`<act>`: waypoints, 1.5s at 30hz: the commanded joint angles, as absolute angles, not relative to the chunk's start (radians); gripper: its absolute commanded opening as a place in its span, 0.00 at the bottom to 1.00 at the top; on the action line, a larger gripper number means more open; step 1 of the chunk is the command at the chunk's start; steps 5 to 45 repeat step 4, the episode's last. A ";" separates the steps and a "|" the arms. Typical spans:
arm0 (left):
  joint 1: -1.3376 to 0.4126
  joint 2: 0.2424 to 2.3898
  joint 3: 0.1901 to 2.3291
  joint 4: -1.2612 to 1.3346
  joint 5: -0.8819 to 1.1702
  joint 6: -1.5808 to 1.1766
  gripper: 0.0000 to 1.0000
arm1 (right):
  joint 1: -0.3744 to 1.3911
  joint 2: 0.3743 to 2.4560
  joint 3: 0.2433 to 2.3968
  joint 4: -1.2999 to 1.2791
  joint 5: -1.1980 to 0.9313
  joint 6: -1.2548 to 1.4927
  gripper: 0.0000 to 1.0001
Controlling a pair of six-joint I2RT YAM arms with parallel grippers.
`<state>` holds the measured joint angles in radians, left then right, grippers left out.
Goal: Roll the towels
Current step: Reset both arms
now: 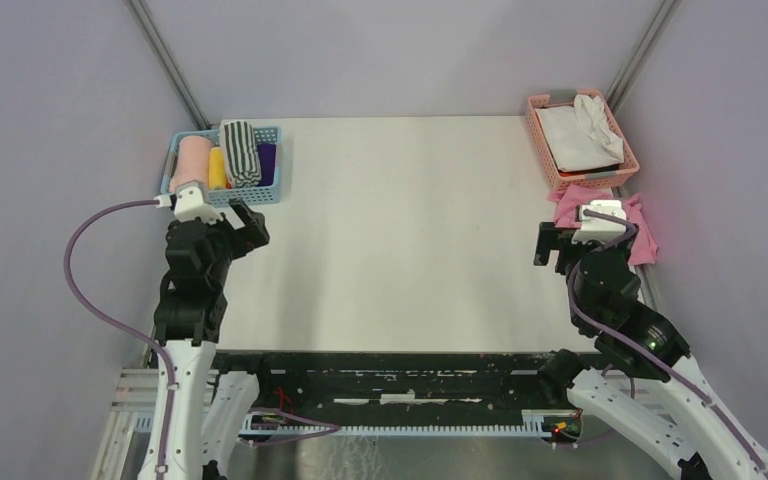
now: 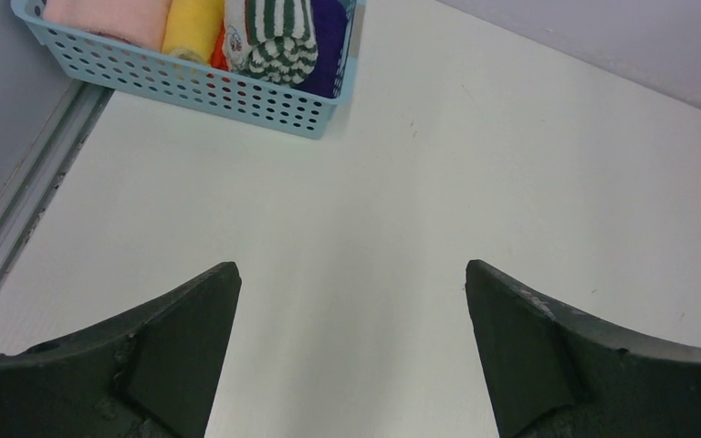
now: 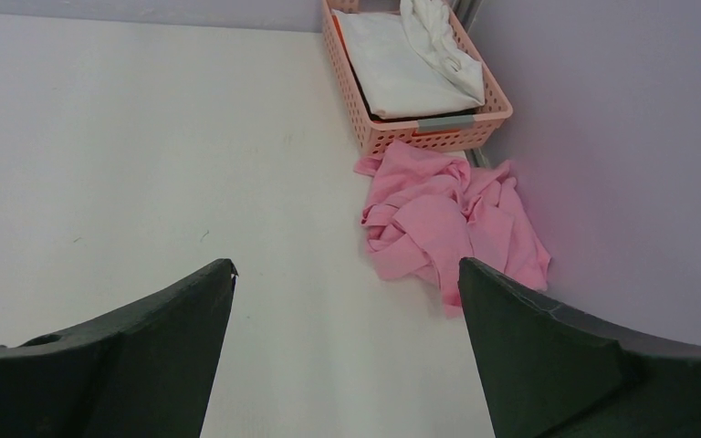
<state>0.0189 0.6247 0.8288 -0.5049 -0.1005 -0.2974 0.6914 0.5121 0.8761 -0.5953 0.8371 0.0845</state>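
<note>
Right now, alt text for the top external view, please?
Left gripper and right gripper hover open, empty, over a white table. Far left, a blue basket holds rolled towels; far right, a pink basket holds white cloth, a crumpled pink cloth before it.

The blue basket (image 2: pixel 192 91) is dotted with holes; the striped towel (image 2: pixel 278 41) is dark green and white; the purple cloth (image 2: pixel 333 46) is plain; the pink basket (image 3: pixel 438 132) holds a white cloth (image 3: pixel 392 55); the crumpled cloth (image 3: pixel 438 219) is pink.

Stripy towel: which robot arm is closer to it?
Left. The left gripper sits just before the basket holding the striped towel; the right gripper is across the table, by the pink cloth.
</note>
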 commanded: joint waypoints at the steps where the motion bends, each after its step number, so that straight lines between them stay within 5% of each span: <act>1: 0.011 0.619 0.816 -0.406 -0.120 -0.300 0.99 | 0.689 0.521 0.861 -0.545 0.901 0.057 1.00; 45: 0.009 0.622 0.799 -0.389 -0.125 -0.299 0.99 | 0.690 0.521 0.858 -0.543 0.906 0.052 1.00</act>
